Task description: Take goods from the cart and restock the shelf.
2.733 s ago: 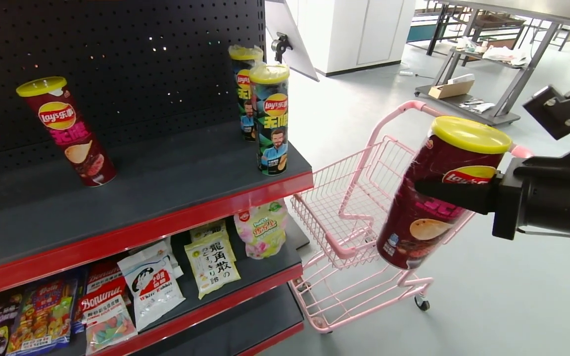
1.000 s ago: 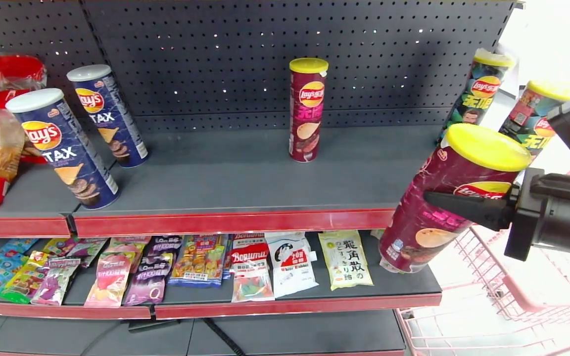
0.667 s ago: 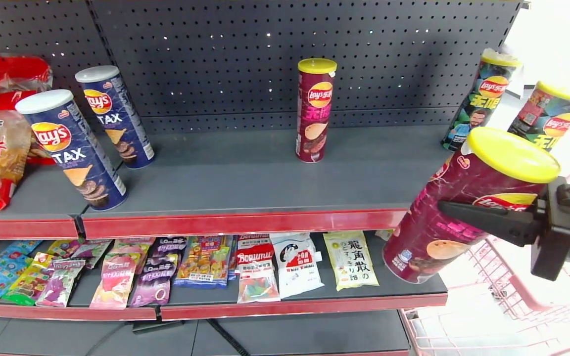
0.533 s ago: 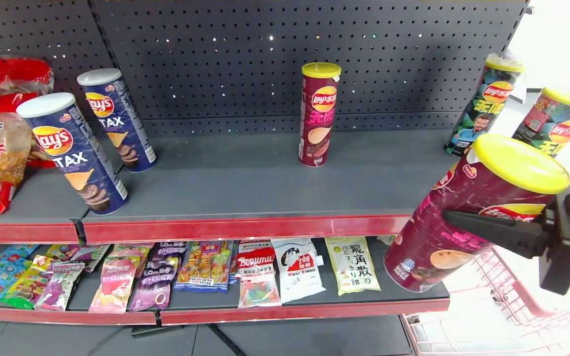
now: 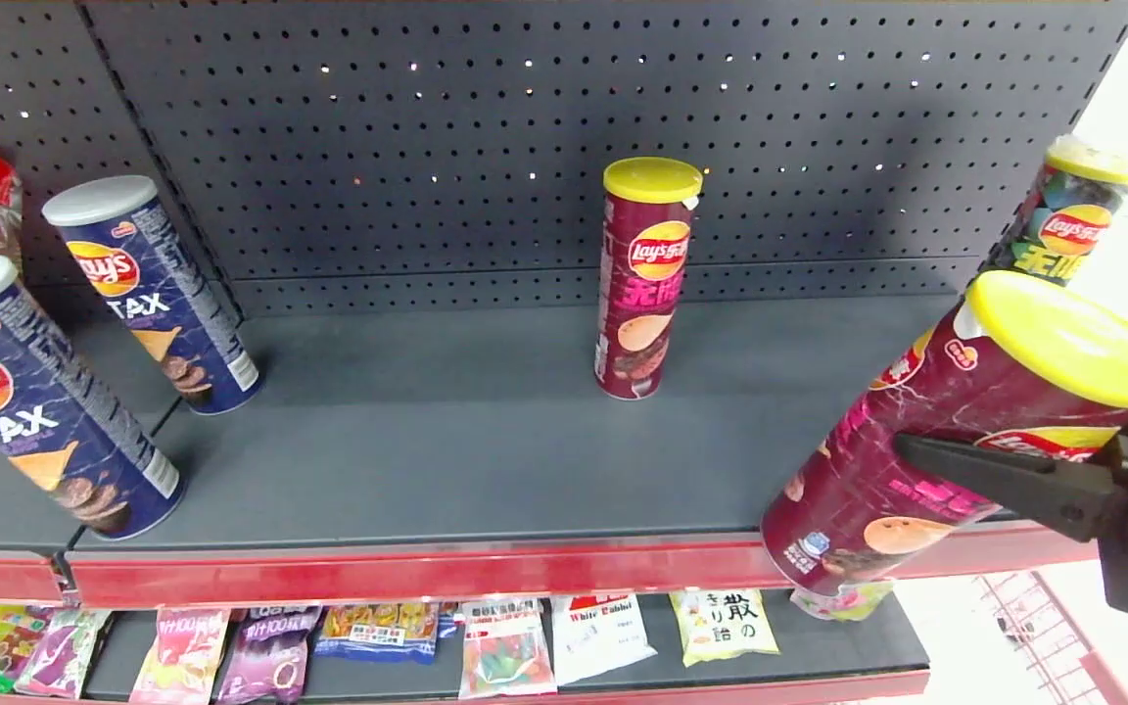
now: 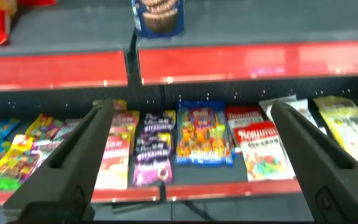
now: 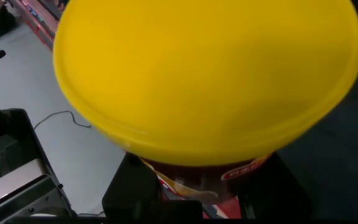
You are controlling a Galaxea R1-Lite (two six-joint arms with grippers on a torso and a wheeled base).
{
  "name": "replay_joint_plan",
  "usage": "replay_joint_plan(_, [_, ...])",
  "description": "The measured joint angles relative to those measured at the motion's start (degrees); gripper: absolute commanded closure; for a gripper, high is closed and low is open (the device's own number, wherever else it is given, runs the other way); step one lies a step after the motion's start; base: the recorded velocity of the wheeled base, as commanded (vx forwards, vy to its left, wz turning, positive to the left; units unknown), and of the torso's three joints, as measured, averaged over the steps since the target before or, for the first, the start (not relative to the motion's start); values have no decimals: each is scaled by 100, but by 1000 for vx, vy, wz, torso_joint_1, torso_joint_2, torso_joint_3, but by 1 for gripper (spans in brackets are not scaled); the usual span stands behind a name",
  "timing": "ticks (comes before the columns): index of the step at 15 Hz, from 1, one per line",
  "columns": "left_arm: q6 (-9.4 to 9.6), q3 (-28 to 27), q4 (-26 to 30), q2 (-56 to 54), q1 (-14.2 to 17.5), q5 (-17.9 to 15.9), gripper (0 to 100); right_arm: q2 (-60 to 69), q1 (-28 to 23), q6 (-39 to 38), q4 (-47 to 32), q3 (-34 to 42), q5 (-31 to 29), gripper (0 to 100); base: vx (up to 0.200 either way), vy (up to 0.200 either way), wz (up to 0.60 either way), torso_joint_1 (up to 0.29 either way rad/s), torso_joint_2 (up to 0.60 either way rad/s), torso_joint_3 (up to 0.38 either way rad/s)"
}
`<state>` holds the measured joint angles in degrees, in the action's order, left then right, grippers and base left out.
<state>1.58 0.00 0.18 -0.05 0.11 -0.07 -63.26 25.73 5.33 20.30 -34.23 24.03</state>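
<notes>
Though the right gripper [image 5: 936, 426] grips a maroon can [image 5: 858, 470] at the front right corner of the shelf [image 5: 446, 441], it isn't set down yet; the left gripper [image 6: 188, 155] hangs open, empty.

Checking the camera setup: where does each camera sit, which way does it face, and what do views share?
Head view: on the head, facing forward and down at the upper shelf; right claw gripping a maroon can at the right.
Left wrist view: on the left wrist, facing snack bags on the lower shelf; open left claw in frame.
Right wrist view: on the right wrist, looking onto the can's yellow lid.
Shared: head and right wrist views show the lid; head and left wrist, the snack bags.
</notes>
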Motion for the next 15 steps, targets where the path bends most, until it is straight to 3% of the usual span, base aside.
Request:
replay_joint_plan(5, [-229, -5, -2, 0, 2, -9, 0, 35, 28, 9, -7, -9, 13, 100, 0, 0, 0, 0, 0, 0])
replay_joint_plan(12, [-112, -63, -59, 26, 2, 72, 0, 177, 108, 41, -11, -2, 9, 100, 0, 0, 0, 0, 0, 0])
replay_joint_plan(15, [-412, -774, -108, 340, -137, -39, 0, 212, 96, 26, -35, -39, -38, 100, 0, 0, 0, 0, 0, 0])
